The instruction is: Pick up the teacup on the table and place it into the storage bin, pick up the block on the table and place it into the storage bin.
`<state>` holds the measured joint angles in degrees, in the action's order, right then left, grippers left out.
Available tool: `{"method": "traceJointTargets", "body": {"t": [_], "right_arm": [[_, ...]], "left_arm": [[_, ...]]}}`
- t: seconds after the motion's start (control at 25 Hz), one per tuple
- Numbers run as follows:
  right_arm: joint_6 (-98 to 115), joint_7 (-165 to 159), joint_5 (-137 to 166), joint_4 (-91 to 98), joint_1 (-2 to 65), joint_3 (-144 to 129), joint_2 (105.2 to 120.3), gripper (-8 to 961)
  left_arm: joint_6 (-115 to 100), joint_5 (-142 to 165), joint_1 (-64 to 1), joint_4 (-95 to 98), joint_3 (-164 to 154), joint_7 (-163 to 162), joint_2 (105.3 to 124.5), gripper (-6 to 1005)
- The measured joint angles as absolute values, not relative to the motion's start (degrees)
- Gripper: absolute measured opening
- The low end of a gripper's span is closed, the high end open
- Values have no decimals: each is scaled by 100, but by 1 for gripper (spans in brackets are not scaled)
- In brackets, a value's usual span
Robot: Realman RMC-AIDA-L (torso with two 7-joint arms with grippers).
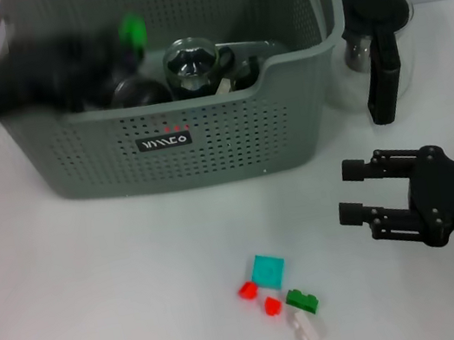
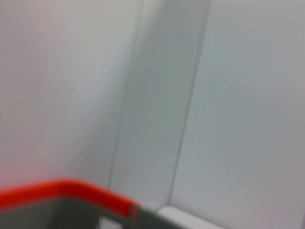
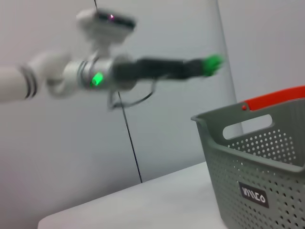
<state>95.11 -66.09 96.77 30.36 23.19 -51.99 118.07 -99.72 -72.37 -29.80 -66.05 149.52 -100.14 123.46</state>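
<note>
a black label (image 1: 164, 141) with white lettering too stylised to read marks the front of the grey-green perforated storage bin (image 1: 206, 152), orange clips at its handles. the teacup (image 1: 194, 66), clear glass, sits inside it. the blurred left gripper (image 1: 123, 52) is above the bin, its state indiscernible. small blocks (image 1: 274, 289) lie on the white table (image 1: 103, 315), near the right gripper (image 1: 350, 192), fingers apart.

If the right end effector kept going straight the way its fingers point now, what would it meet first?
Probably nothing nearby: the right end effector points across bare table, passing between the storage bin and the blocks. Its height is unclear.
</note>
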Motion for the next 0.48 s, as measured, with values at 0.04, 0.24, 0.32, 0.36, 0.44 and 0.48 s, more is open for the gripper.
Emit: {"method": "traceJointTargets", "body": {"t": [0.04,0.24,0.32,0.36,0.44,0.48], "right_arm": [[9509,-6609,9677,3034,2322,-5206,11811,642],[9520,-6609,9677,3032,2337,-5223,11817,641],[9528,-6609,9677,3040,2370,-5228,11828,641],[9532,-6609,9676,3051,2390,-5231,11839,641],[9548,-6609,9677,3077,2424,-5236,11863,641],[9553,-6609,9685,3080,2432,-5237,11866,641]], "left_arm": [[-9707,-7058,-3221,-6803,14797,-10464,12264,242],[-8151,-5914,-4121,-6713,13558,-12021,11769,268],[-7661,-5498,-4349,-6594,13140,-12459,11703,279],[-7498,-5250,-4446,-6574,12991,-12690,11692,284],[-7303,-4781,-4597,-6514,12816,-13040,11700,294],[-7181,-4481,-4700,-6444,12764,-13196,11741,299]]}}
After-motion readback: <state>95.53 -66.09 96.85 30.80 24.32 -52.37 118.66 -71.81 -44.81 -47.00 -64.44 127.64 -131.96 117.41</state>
